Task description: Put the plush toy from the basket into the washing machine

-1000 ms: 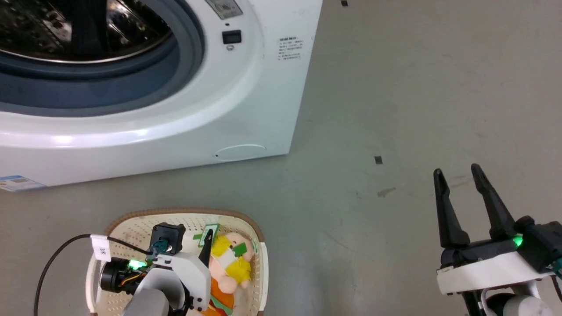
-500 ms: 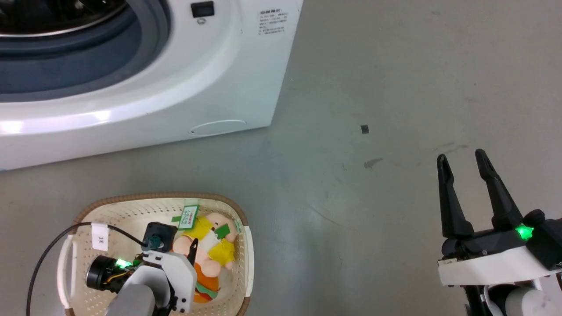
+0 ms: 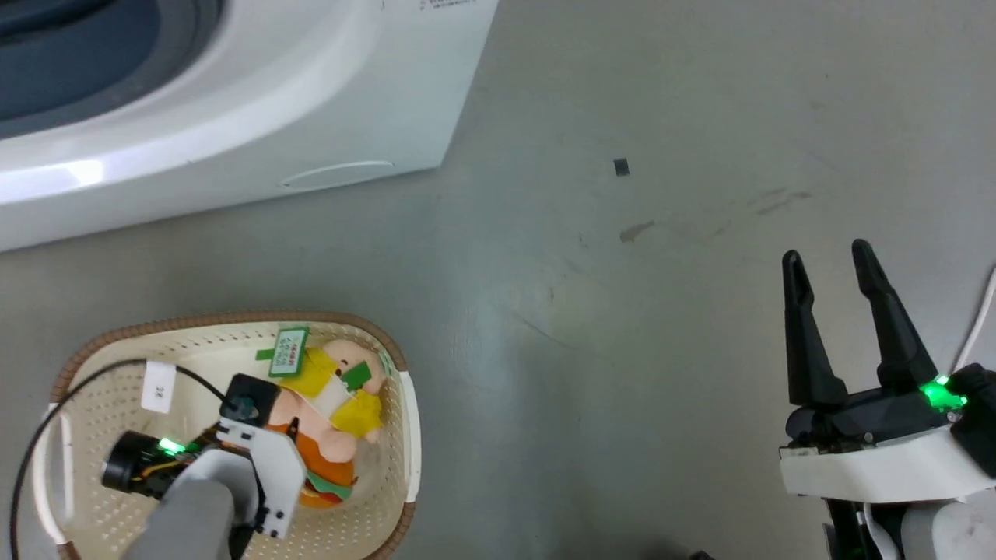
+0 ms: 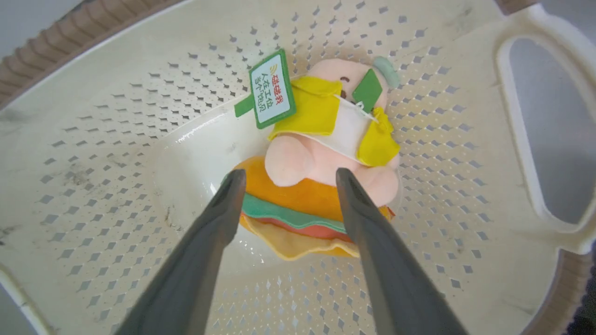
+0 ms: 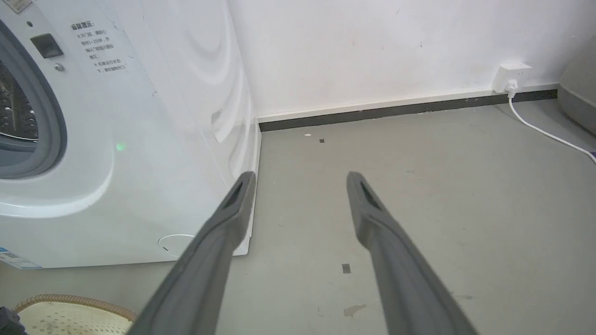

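The left gripper reaches down into the cream basket with its two dark fingers spread wide and nothing clamped between them. The plush toy lies on the basket bottom directly ahead of the fingertips. Its orange-and-green striped base sits between the two tips, and the pink pig body, yellow jacket and green-and-white sign lie just beyond them. Whether the tips touch the toy cannot be told. The right gripper is also open and empty, above the grey floor. The washing machine stands to its left.
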Motion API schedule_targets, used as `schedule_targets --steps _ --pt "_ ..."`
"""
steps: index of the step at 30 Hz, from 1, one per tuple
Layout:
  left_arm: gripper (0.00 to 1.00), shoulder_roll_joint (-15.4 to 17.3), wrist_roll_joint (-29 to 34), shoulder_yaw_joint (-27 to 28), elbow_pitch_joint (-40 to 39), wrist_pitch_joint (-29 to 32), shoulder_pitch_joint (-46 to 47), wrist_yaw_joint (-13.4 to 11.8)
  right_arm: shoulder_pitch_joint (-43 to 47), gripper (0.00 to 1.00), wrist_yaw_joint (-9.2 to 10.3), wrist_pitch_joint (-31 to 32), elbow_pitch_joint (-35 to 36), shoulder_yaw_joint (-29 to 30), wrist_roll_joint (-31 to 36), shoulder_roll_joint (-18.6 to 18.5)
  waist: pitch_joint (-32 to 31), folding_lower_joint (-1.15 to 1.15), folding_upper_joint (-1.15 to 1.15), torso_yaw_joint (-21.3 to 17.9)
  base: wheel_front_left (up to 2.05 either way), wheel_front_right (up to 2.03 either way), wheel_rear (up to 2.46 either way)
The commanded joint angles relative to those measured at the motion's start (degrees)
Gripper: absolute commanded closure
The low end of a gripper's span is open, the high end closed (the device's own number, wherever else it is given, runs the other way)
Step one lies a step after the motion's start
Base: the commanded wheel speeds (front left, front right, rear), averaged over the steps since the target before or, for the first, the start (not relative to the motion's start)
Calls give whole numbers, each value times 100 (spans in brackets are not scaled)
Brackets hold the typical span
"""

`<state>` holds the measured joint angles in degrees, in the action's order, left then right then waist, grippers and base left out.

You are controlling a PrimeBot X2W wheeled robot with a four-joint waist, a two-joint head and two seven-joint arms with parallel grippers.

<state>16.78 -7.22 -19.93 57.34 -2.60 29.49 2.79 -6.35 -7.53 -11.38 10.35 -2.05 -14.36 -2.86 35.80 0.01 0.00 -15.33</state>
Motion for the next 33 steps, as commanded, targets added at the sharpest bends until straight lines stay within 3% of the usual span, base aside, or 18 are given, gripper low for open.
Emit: schedule_targets --steps 1,25,26,27,28,33 --pt "0 86 -8 -79 163 20 202 13 -144 0 3 -77 77 -4 -37 -1 170 0 0 -77 0 0 0" --pt "0 656 -91 -989 1613 288 1536 267 -451 0 4 -362 534 -74 -460 -1 1880 -1 0 -666 0 0 0" --pt "7 639 -96 -1011 1616 326 1528 287 -446 0 4 -362 533 -69 -457 -1 1890 -1 0 -662 0 0 0" --pt "88 622 -114 -1018 1618 344 1524 306 -445 0 4 -362 530 -65 -455 -1 1895 -1 0 -659 0 0 0" --pt "100 604 -143 -1018 1620 361 1511 326 -449 0 4 -362 519 -62 -453 -1 1888 -1 0 -658 0 0 0" --pt "100 506 -266 -1014 1626 257 1386 367 -472 0 4 -362 415 -33 -428 -1 1681 -1 0 -601 0 0 0"
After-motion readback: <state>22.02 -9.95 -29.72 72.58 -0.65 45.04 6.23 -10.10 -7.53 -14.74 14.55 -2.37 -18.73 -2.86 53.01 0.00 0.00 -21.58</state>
